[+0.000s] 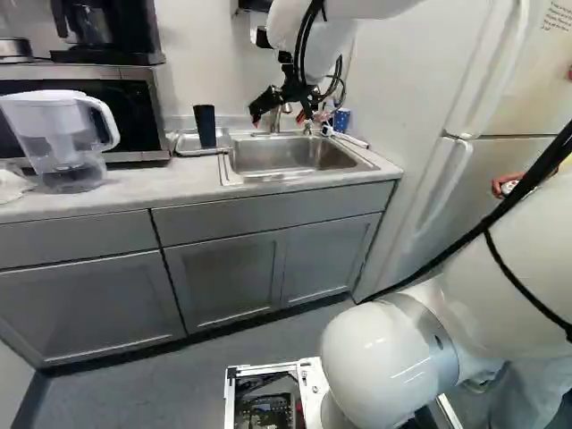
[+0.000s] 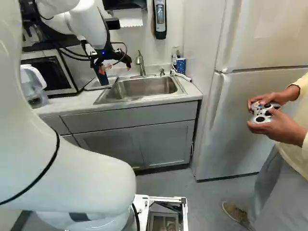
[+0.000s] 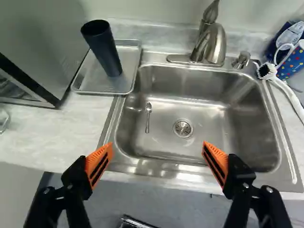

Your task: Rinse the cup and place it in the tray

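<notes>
The cup (image 3: 105,52) stands upright in the tray (image 3: 132,84), near the back edge of the surface (image 3: 52,137); fingers (image 3: 99,161) are wide open, holding nothing; cup's probably light, stiff, slick when wet; mid-height grip imo

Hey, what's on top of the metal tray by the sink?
A dark cup stands upright on the tray. The spot under the cup is covered, and its inside is too dark to make out.
</notes>
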Controlling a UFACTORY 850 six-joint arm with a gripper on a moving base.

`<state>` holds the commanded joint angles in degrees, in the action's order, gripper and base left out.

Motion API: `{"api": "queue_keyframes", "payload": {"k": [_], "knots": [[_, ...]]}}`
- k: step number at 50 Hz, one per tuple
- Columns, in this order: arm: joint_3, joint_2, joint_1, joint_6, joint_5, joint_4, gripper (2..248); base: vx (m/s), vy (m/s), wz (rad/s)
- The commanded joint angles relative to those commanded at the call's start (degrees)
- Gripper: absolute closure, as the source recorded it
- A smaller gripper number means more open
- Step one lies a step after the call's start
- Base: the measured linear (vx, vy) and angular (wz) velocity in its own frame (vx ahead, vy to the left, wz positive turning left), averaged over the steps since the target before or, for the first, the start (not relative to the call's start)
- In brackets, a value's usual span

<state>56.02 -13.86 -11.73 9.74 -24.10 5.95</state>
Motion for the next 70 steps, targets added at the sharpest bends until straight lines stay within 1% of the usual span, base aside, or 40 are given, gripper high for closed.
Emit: {"api": "queue_keyframes", "payload": {"k": [31, 70], "knots": [[0.00, 0.00, 0.00, 0.00, 0.00, 0.00, 3, -0.122, 0.021, 0.190], [0.00, 0.00, 0.00, 0.00, 0.00, 0.00, 3, -0.138, -0.028, 0.020]]}}
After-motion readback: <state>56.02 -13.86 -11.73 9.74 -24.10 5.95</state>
